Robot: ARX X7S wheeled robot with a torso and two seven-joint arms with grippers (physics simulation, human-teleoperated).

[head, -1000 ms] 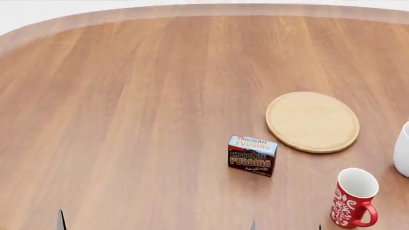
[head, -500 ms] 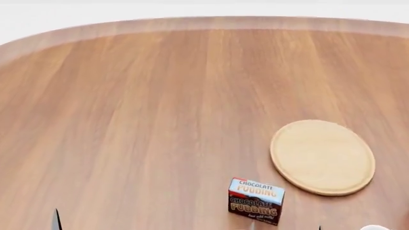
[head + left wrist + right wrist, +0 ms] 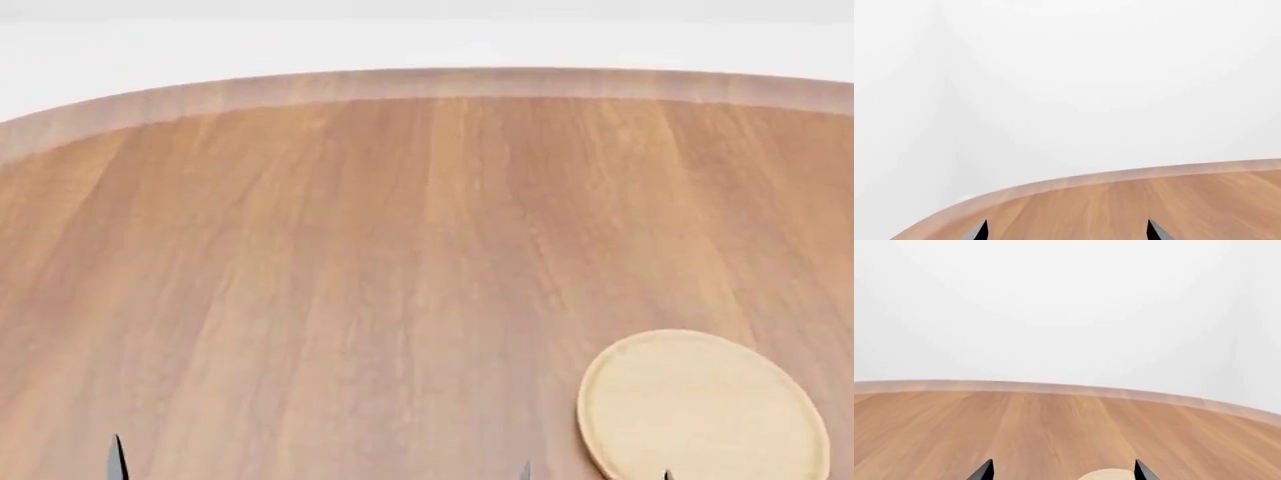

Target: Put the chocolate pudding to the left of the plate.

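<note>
The plate point(image 3: 701, 410), a flat round light-tan wooden disc, lies on the wooden table point(image 3: 334, 250) at the lower right of the head view. Its far edge also shows in the right wrist view point(image 3: 1107, 475). The chocolate pudding is out of view in all frames. My left gripper point(image 3: 1066, 232) is open and empty above bare table, its tips wide apart. My right gripper point(image 3: 1063, 471) is open and empty, with the plate's edge just beyond its tips. In the head view only fingertips point(image 3: 525, 471) show at the bottom edge.
The table's curved far rim point(image 3: 427, 85) runs across the top of the head view, with white wall behind it. The rim also shows in the left wrist view point(image 3: 1054, 185) and the right wrist view point(image 3: 1054, 387).
The head view has tilted up. The pudding and the mugs have slid out of its bottom edge, and the plate has dropped lower in it. The fingertips stay at the bottom.
</note>
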